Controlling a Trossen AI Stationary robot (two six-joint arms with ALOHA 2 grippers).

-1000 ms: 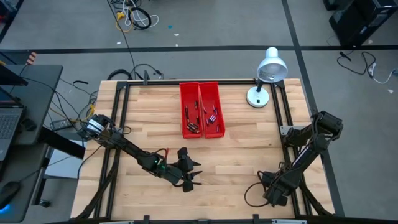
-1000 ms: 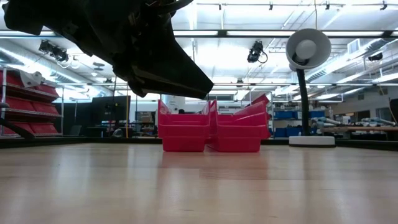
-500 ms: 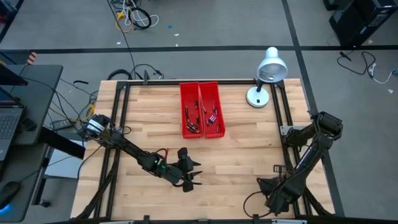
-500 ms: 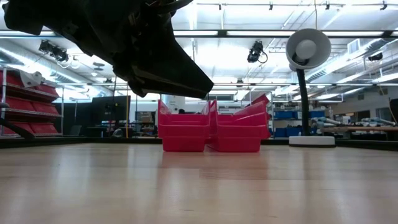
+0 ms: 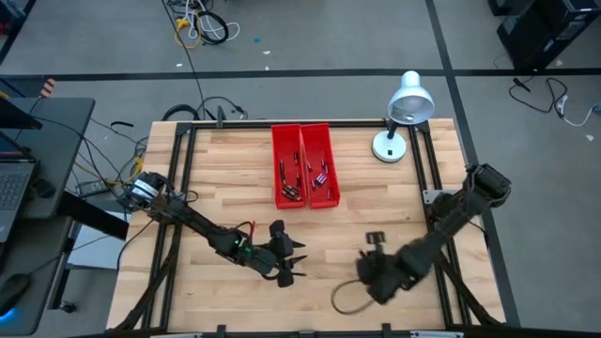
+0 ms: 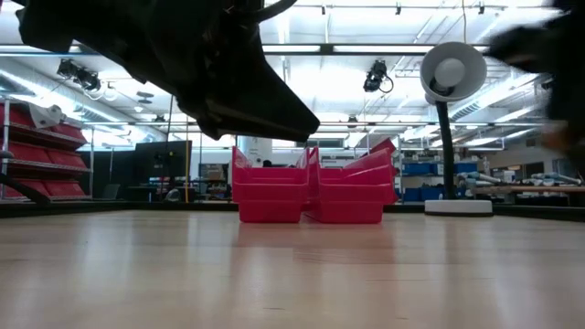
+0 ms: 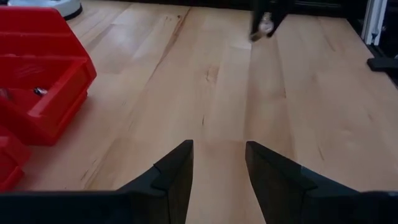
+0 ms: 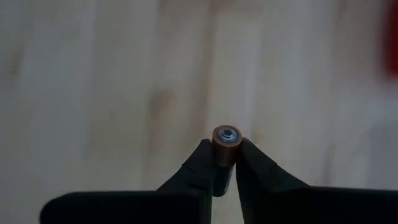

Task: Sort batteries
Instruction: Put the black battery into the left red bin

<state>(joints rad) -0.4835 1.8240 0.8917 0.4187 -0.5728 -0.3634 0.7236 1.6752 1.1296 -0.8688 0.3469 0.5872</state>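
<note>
Battery point(image 8: 226, 144) clamped in right gripper point(image 8: 224, 163)

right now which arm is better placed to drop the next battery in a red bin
Right. The right gripper is already shut on a battery, above bare table near the front. The left gripper is open and empty, so it has nothing to carry to the red bins.

A wooden table point(image 5: 225, 169) stands on a grey floor point(image 5: 310, 38). A white lamp point(image 5: 404, 113) sits at its 1 o'clock corner. Long ceiling lights point(image 6: 338, 47) shine above shelves point(image 6: 37, 155) at 9 o'clock.
</note>
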